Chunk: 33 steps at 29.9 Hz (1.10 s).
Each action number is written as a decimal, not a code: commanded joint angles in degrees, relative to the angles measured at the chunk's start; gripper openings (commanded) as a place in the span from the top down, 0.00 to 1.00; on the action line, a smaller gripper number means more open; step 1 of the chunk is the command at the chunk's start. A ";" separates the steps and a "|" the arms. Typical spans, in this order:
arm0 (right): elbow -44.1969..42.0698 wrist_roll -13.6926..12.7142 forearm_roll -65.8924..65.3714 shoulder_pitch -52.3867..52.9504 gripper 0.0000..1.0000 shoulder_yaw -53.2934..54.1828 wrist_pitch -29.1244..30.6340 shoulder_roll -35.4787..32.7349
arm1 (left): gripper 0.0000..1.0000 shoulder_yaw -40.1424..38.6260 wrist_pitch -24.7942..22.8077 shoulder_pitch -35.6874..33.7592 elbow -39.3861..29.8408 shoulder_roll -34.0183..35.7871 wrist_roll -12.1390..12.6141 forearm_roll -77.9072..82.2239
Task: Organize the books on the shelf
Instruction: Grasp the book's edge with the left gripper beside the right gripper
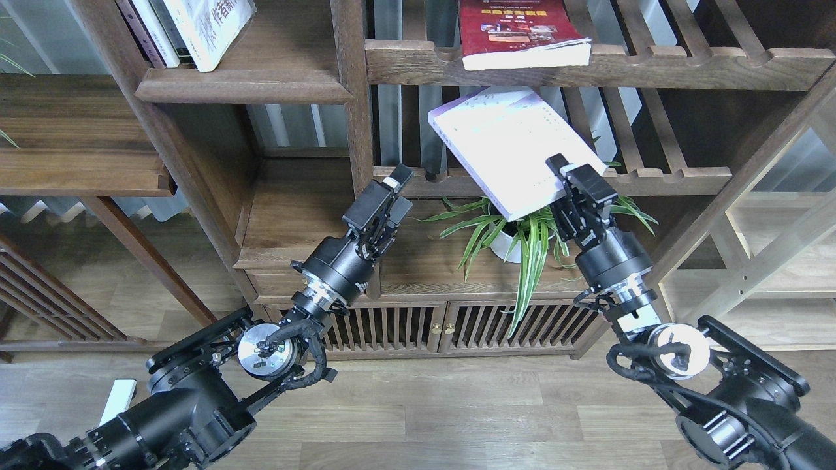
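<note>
My right gripper [567, 175] is shut on the corner of the thick pale lavender-white book [509, 147] and holds it tilted in the air in front of the slatted shelves, above the plant. The red book with small photos [516, 32] lies flat on the upper slatted shelf. The white book with green-and-black characters [212, 26] leans among other books on the solid dark-brown shelf [241, 85] at the upper left. My left gripper [394, 183] is empty, its fingers close together, below and right of that shelf, beside the bookcase's upright post.
A spider plant in a white pot [516, 228] stands on the low cabinet top [424, 261]. A vertical post [353, 98] divides the solid shelf from the slatted shelves [653, 65]. Another wooden ledge [78, 137] is at the far left.
</note>
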 commanded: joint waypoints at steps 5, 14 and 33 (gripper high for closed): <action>0.09 -0.09 -2.40 -0.25 0.97 -2.36 0.00 1.86 | 0.06 -0.86 -0.01 0.00 0.09 0.00 -0.02 0.00; 0.09 -0.09 -4.25 -0.25 0.97 -3.67 0.00 4.58 | 0.07 -1.74 -0.01 0.09 0.26 0.00 -0.02 -0.53; 0.52 -0.18 -6.36 0.63 0.97 -4.46 0.00 8.80 | 0.10 -1.83 -0.01 0.26 0.00 0.00 2.51 -3.33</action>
